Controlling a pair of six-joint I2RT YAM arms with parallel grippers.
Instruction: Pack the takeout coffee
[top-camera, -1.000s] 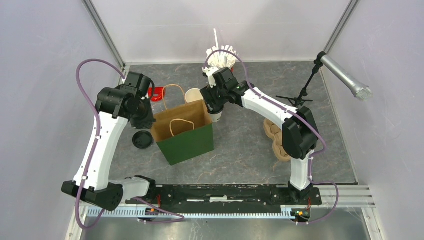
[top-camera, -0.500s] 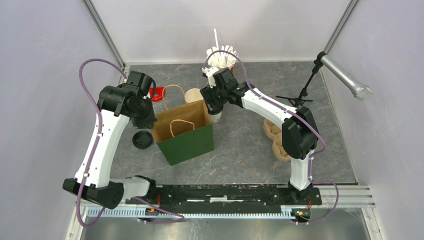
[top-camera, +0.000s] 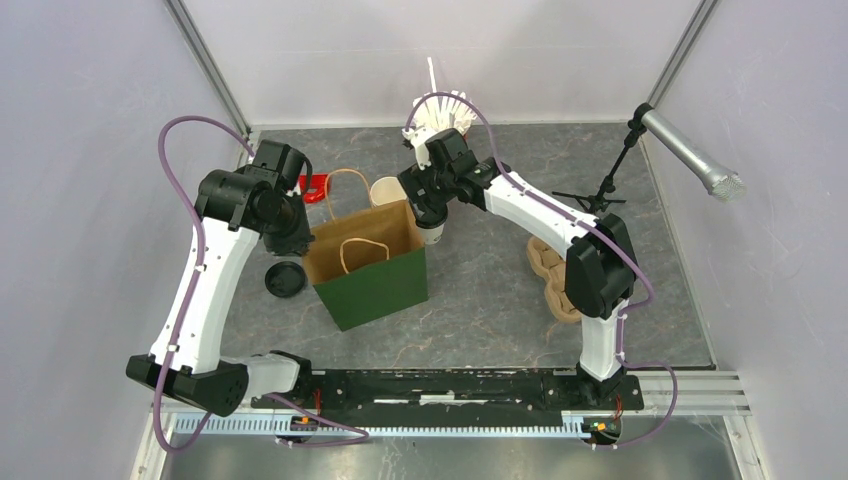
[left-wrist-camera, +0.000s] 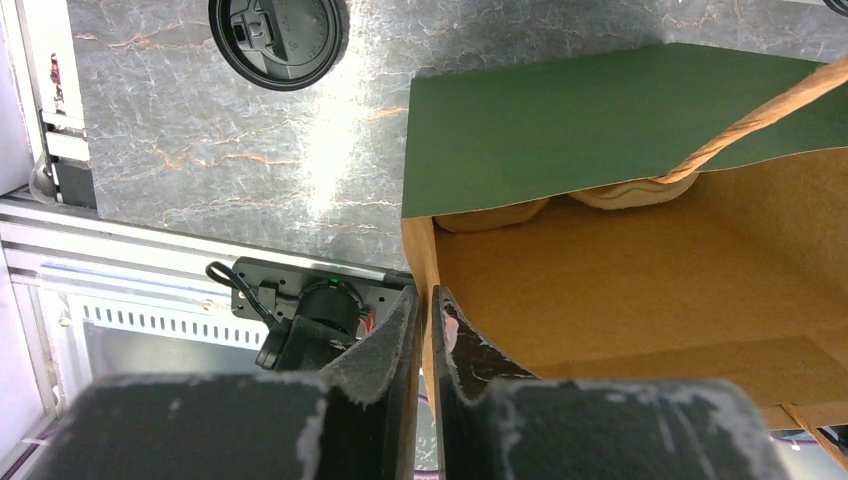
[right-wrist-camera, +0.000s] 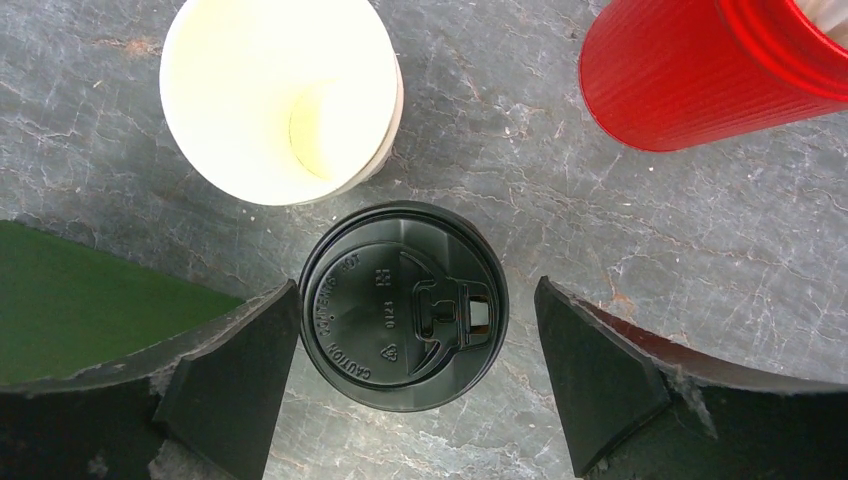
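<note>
Takeout coffee (right-wrist-camera: 404, 305): upright on the table (top-camera: 480, 290), black lid on, just right of the paper bag (top-camera: 375, 285) at its far right corner. Outside the bag. Just beside it, toward the far side, a lidless stack of white cups (right-wrist-camera: 270, 100); a little further off, a red ribbed cup (right-wrist-camera: 690, 70).

Right gripper (right-wrist-camera: 418, 335): poised straight above the coffee, jaws spread wide, one finger on each side of the lid. Bag-side finger close against the lid's rim, contact not clear; other finger visibly apart from it. Nothing gripped.

Left gripper (left-wrist-camera: 428, 330): at the bag's left side, jaws almost together, clamped on the brown top edge of the bag's wall. Bag upright and open-mouthed, green outside, brown inside, with a twisted paper handle (left-wrist-camera: 760, 125).

Loose black lid (left-wrist-camera: 278, 35): flat on the table left of the bag, well apart from the coffee. Microphone on a stand (top-camera: 690, 150) at far right; brown pulp carriers (top-camera: 550, 270) beside the right arm.
</note>
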